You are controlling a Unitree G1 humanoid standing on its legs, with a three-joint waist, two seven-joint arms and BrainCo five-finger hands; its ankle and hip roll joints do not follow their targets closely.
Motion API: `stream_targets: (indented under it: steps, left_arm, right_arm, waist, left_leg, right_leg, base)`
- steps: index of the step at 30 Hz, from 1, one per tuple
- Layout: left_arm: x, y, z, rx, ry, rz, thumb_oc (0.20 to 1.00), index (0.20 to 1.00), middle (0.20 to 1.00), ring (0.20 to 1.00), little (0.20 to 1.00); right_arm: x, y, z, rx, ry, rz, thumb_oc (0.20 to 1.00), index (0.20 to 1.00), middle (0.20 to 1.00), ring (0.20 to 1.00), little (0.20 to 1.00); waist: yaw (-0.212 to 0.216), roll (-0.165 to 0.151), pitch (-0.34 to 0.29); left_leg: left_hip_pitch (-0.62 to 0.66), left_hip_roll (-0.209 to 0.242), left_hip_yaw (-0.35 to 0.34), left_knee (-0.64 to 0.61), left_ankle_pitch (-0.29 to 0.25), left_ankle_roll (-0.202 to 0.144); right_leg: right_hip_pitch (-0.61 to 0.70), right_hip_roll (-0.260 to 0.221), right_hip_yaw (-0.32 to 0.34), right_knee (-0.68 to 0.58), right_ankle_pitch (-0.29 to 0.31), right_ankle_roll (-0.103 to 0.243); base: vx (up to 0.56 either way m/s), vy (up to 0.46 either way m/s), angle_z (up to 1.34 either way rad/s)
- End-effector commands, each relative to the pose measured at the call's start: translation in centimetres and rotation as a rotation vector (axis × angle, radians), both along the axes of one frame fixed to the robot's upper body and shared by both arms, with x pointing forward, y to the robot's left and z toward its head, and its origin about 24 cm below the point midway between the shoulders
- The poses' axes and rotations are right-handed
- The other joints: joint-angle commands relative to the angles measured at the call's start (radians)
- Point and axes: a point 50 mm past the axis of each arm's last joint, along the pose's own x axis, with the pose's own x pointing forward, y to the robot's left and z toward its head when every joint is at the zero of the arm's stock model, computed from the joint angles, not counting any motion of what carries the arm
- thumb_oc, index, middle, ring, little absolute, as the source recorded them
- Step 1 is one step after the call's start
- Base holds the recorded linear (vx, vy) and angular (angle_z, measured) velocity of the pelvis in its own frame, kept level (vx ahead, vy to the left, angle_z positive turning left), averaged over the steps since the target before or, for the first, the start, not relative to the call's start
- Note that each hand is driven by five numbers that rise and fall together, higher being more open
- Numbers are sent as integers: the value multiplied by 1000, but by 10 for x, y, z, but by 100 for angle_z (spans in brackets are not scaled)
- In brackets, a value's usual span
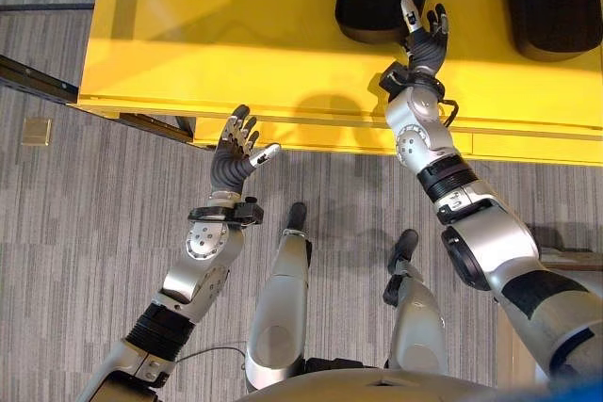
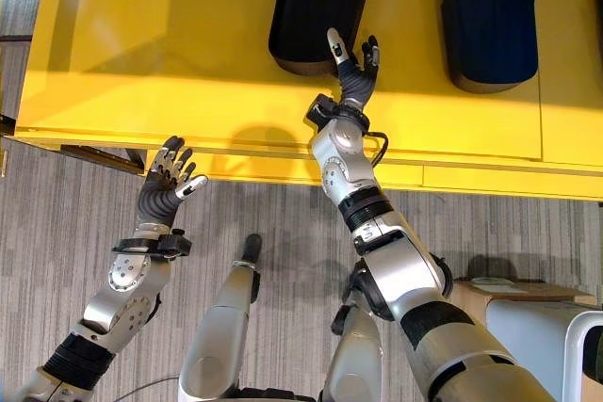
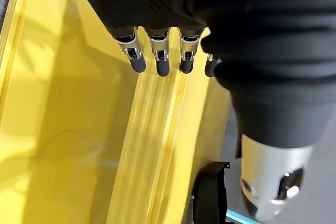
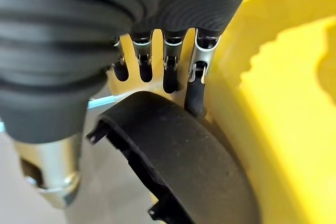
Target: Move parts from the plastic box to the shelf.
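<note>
Closest to my head camera, my left hand (image 1: 233,159) hangs over the grey striped floor (image 1: 85,233), just short of the front edge of the yellow shelf (image 1: 236,35). Its fingers (image 3: 137,62) are spread and nearly straight, the thumb out to the side, and nothing lies in the palm. Seen from that wrist, the dark tips point at the shelf's yellow ribbed edge, apart from it.

Farther out, my right hand (image 2: 352,65) reaches over the shelf surface with the arm stretched forward. Its fingers (image 4: 195,98) are straight and loosely fanned — not curled round anything. Right in front of them lies a black curved part (image 2: 318,2), a long shell-shaped piece resting on the yellow surface. From the right wrist I see one fingertip right at the rim of this part; whether it actually touches I cannot tell. The part's smooth outer side, with small tabs along its edge, faces that camera.

A second black part (image 2: 485,16) of the same shape lies on the shelf further to my right, well apart from the first and from both hands.

On the floor at my far right stands a cardboard box (image 2: 513,294) — beside a white container (image 2: 556,341) at the picture's edge.
</note>
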Motion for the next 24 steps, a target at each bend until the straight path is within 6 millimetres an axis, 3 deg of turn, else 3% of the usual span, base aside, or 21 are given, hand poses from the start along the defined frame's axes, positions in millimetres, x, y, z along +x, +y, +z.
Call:
stream_targets:
  steps: [1, 14, 15, 24]
  left_arm:
    - [-6, 2, 28, -5, -162, 7, 1000, 1000, 1000, 1000, 1000]
    - [-7, 5, 29, -1, -167, 33, 1000, 1000, 1000, 1000, 1000]
    - [-7, 6, 29, 9, -170, 54, 1000, 1000, 1000, 1000, 1000]
    - [-9, 8, 26, 29, -155, 95, 1000, 1000, 1000, 1000, 1000]
  right_arm:
    - [-6, -18, 12, -12, -81, -54, 1000, 1000, 1000, 1000, 1000]
    - [-22, -23, 21, -42, -182, -101, 1000, 1000, 1000, 1000, 1000]
    - [-35, -23, 18, -37, -226, -103, 1000, 1000, 1000, 1000, 1000]
    - [-76, -24, 7, -46, -343, -90, 1000, 1000, 1000, 1000, 1000]
  waist:
    - [16, 8, 27]
    - [0, 1, 28]
    - [-10, -3, 27]
    - [-41, -16, 20]
  left_leg:
    - [8, 59, 52, -97, 57, 3]
    - [8, 64, 55, -88, 53, 3]
    - [9, 67, 57, -86, 51, 3]
    - [13, 76, 63, -84, 50, 3]
  right_leg:
    - [98, -30, 3, 122, -86, 31]
    - [97, -28, 10, 130, -90, 30]
    - [96, -27, 12, 134, -91, 30]
    - [92, -24, 16, 139, -98, 30]
  base:
    - [0, 0, 0]
    - [0, -1, 0]
    - [0, -8, -5]
    - [1, -11, -5]
